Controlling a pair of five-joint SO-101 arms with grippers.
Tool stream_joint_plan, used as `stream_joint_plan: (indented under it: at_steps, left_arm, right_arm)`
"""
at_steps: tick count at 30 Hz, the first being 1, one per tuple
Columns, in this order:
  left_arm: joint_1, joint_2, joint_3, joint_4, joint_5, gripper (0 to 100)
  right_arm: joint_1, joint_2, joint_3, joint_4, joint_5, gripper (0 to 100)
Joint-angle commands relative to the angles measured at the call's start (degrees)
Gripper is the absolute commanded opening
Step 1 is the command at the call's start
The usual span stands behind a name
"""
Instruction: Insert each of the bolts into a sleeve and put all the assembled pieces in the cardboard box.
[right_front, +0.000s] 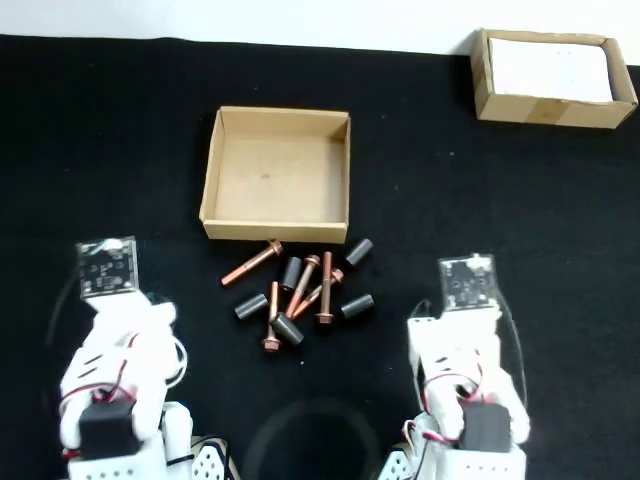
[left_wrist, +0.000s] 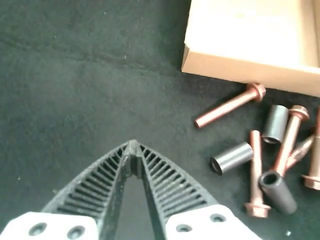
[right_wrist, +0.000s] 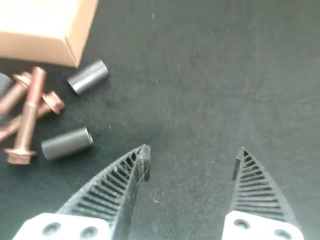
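Copper-coloured bolts (right_front: 326, 288) and dark grey sleeves (right_front: 291, 272) sit in a loose heap on the black table (right_front: 520, 200), just in front of the cardboard box (right_front: 210, 190), and not one bolt is in a sleeve yet. The box has nothing in it. The heap lies between the two arms, and both are set back from it.

Over to the left gripper (left_wrist: 133, 150): fingertips pressed together, holding nothing, with the heap off to its inner side. A lone bolt (left_wrist: 229, 105) lies slantwise nearest the box wall, head towards the box.

Now the right gripper (right_wrist: 192, 160): jaws spread wide, nothing between them. And look at this, the outermost sleeve (right_wrist: 66, 144) lies just beside its inner fingertip (right_wrist: 142, 161). From above, that same sleeve (right_front: 357, 306) is the piece closest to either arm, so the right arm looks the better placed.

Here is the catch: its long axis runs roughly across the table, close to the line between the open fingertips. A clean pinch across its round body probably calls for a sideways shift inward and a turn of the wrist.
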Motion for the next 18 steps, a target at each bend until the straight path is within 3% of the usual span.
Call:
stream_joint_plan:
  at_steps: [1, 6, 12, 18]
  left_arm:
    - [-0.57, 5.49, -6.55, 1.67, 0.70, 1]
    - [-0.40, 22.90, -20.26, 7.30, 2.64, 1]
    - [-0.40, 45.58, -34.95, 19.87, 4.92, 1]
    - [-0.40, 58.24, -39.78, 23.65, 18.90, 1]
  right_arm:
    - [0.66, 2.68, -7.78, 3.38, 0.09, 25.6]
    - [0.66, 19.65, -20.00, 11.30, -2.90, 25.6]
    - [0.40, 41.80, -38.29, 22.46, -3.96, 25.6]
    - [-14.46, 45.67, -43.47, 28.26, -3.96, 25.6]
